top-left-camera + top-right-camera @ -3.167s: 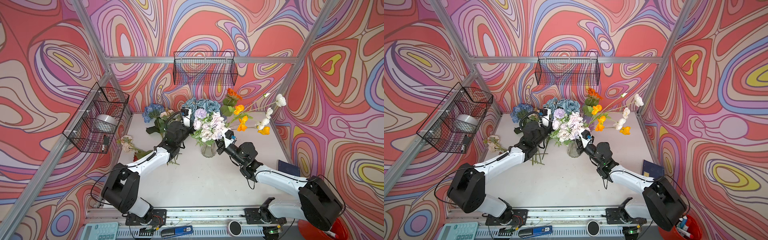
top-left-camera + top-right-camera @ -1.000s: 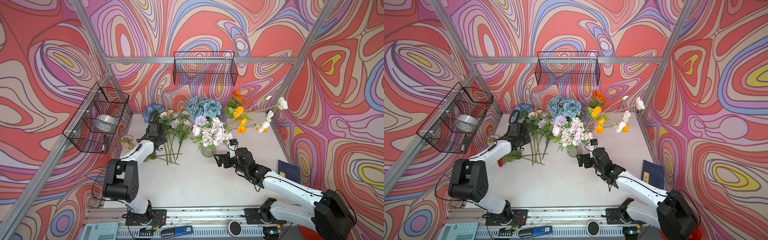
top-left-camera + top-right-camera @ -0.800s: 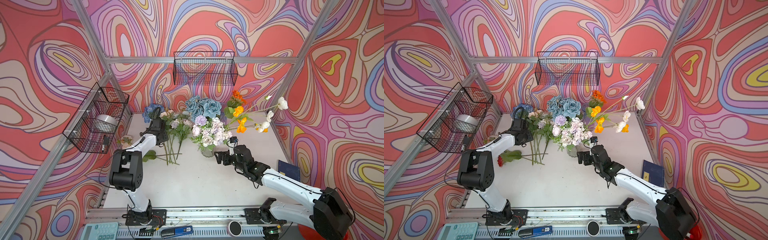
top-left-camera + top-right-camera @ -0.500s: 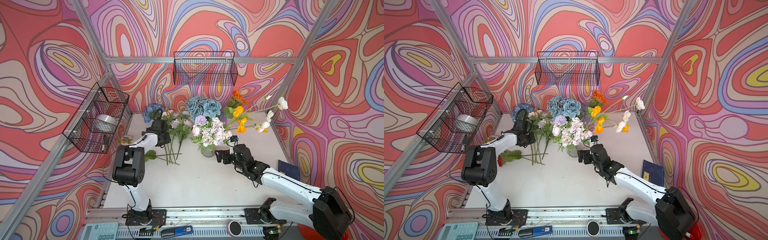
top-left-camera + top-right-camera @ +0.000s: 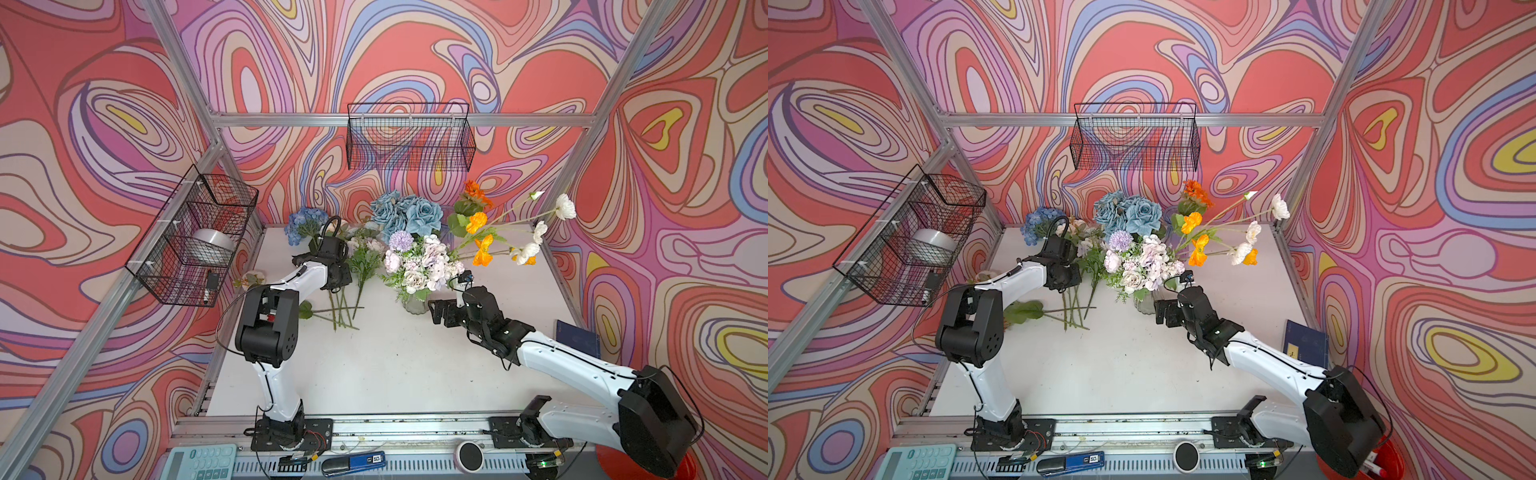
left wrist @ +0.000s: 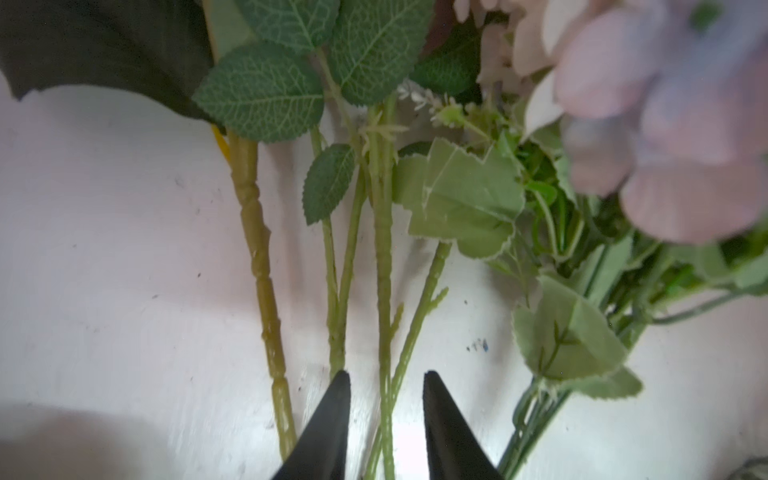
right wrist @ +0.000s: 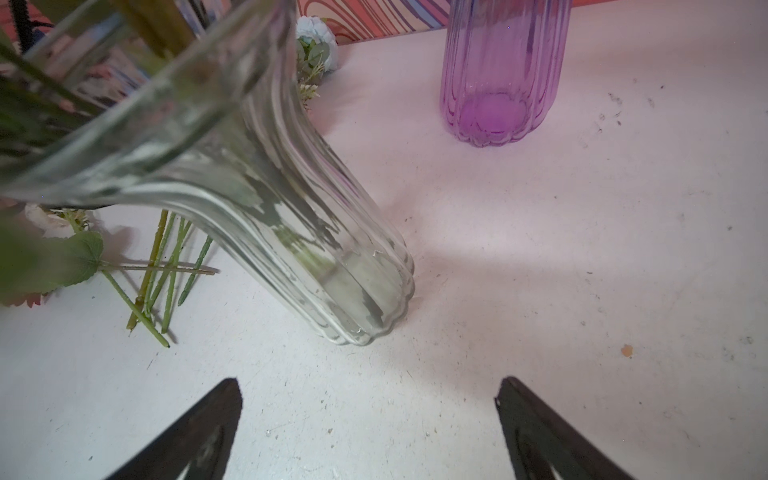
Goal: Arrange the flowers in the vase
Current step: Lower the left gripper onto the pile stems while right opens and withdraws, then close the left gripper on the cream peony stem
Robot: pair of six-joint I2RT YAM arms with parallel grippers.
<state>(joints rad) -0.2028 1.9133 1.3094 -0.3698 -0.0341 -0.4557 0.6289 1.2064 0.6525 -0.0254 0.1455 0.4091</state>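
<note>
While the right jaws hang spread wide and empty, with bare worktop between their tips, the clear ribbed vase stands just ahead of them. The left jaws sit low over the loose flowers, which lie on the worktop to the left of that vase in both top views. Seen from the left wrist, the two black tips stand a narrow gap apart and straddle a thin green stem without pinching it. A thicker yellowish stem lies just outside them, and serrated leaves and a blurred lilac head lie farther along. The clear vase already holds a dense bunch of pink and lilac blooms. Long sprays with orange and white heads lean out to the right beside it, though which vase they stand in cannot be told. A purple vase stands behind the clear one, apart from it. Blue roses rise at the back, and a blue hydrangea lies near the rear wall beside the left arm.
</note>
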